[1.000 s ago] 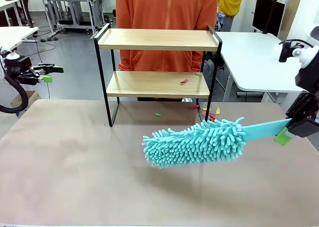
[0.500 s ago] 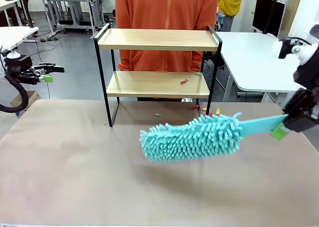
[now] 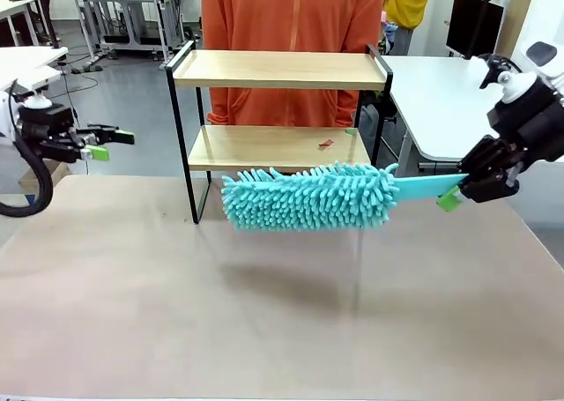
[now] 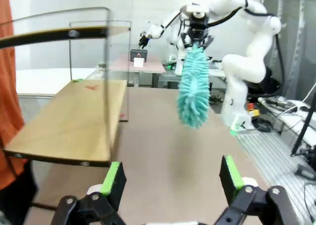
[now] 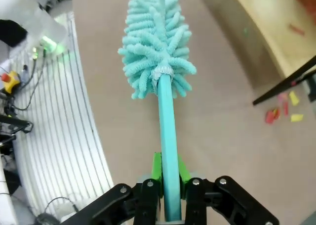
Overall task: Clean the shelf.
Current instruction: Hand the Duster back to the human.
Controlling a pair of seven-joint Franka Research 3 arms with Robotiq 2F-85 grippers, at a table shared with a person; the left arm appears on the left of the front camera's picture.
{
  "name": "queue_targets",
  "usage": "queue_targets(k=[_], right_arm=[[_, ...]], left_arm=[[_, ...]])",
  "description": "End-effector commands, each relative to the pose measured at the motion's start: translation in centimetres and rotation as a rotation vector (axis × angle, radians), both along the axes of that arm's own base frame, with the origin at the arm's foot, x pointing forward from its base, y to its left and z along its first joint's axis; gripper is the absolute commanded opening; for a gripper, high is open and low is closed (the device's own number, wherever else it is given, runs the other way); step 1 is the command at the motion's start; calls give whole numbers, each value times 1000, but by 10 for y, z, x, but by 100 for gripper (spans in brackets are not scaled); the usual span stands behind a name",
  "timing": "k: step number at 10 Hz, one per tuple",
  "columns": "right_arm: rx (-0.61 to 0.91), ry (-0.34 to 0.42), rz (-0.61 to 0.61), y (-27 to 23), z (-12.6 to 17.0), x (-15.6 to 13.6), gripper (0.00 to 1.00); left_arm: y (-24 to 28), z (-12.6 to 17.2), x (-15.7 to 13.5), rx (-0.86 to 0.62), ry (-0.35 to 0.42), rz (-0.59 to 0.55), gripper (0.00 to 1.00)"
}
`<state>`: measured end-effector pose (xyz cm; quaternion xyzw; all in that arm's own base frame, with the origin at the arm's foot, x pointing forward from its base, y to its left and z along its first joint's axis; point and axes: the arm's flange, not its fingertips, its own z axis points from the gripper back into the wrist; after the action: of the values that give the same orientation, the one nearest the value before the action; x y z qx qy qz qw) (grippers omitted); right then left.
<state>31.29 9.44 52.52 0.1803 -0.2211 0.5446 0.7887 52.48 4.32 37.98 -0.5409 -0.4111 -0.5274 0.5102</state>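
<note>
My right tool [image 3: 451, 194] is clenched on the flat turquoise handle of the duster [image 3: 308, 196], green pads pinching it near its end, so the long fluffy head hangs far out from the grip, level and just in front of the shelf [image 3: 280, 110]. The shelf stands on the tabletop [image 3: 264, 313] at its far side, right before the person in orange [image 3: 291, 22]; its top board looks bare, and on its lower board a small red scrap [image 3: 326, 143] and a green one [image 3: 351, 132] lie toward the right-hand post. My left tool [image 3: 104, 144] hangs released, fingers apart and holding nothing, well off to the left of the shelf. The risks as I judge them: the head sits at about the height of the lower board's front edge, so pushing forward from here could ram the fluff against that edge or the thin black post and shove the light rack toward the person, or tip it. With so much lever beyond my pads, any snag could twist the handle in my grip and droop the head. Sweeping the wrong way would only flick the scraps off the back, toward the person, or add them to the scraps [image 5: 281, 111] already scattered on the tabletop beside the right leg.
</note>
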Motion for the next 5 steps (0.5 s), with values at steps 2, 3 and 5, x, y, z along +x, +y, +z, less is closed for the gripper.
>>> queue_targets(k=[2, 3, 5], right_arm=[[170, -80, 154, -15, -29, 16, 13], [189, -95, 190, -17, -33, 22, 13], [218, -123, 261, -14, -43, 27, 13]], left_arm=[[-22, -14, -76, -51, 18, 93, 100], [-31, -19, -95, -71, 3, 122, 100], [-55, -27, -124, -67, -58, 165, 100]])
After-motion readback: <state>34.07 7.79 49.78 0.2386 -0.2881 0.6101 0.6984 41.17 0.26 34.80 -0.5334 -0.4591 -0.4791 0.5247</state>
